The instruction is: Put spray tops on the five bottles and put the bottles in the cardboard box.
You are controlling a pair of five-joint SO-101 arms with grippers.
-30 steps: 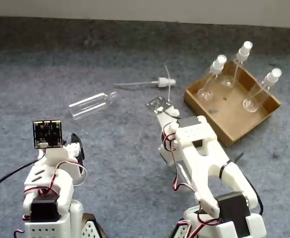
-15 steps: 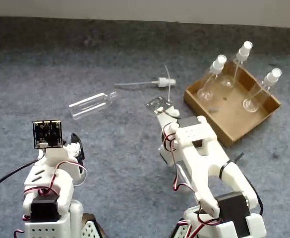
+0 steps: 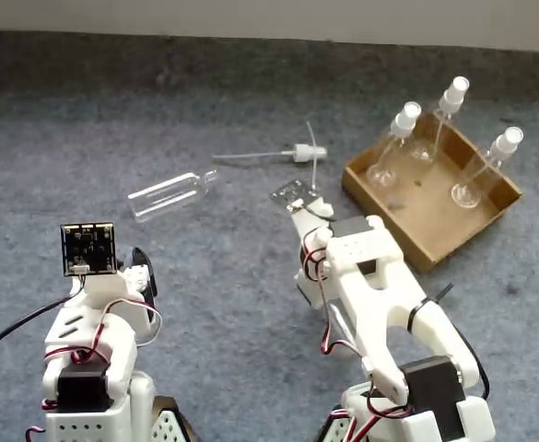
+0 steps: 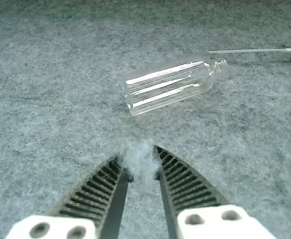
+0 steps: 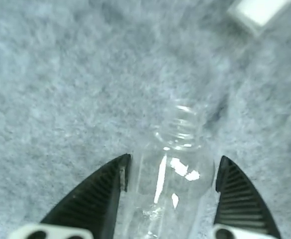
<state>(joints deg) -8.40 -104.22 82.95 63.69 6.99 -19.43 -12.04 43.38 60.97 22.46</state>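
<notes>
A clear bottle (image 5: 172,184) with an open neck sits between the fingers of my right gripper (image 5: 172,167), which is open around it, low over the carpet. A second clear bottle (image 3: 170,194) (image 4: 170,87) lies on its side, capless, ahead of my left gripper (image 4: 139,159), whose fingers stand a narrow gap apart with nothing in them. A loose spray top (image 3: 298,152) with its long tube lies beyond that bottle. The cardboard box (image 3: 426,230) at the right holds three bottles with spray tops (image 3: 404,118).
A grey carpet covers the table. A small white piece (image 5: 257,10) lies just beyond the bottle between the right gripper's fingers. Both arm bases stand at the near edge, the left arm (image 3: 89,322) folded back. A thin tube (image 3: 313,157) lies near the box's corner.
</notes>
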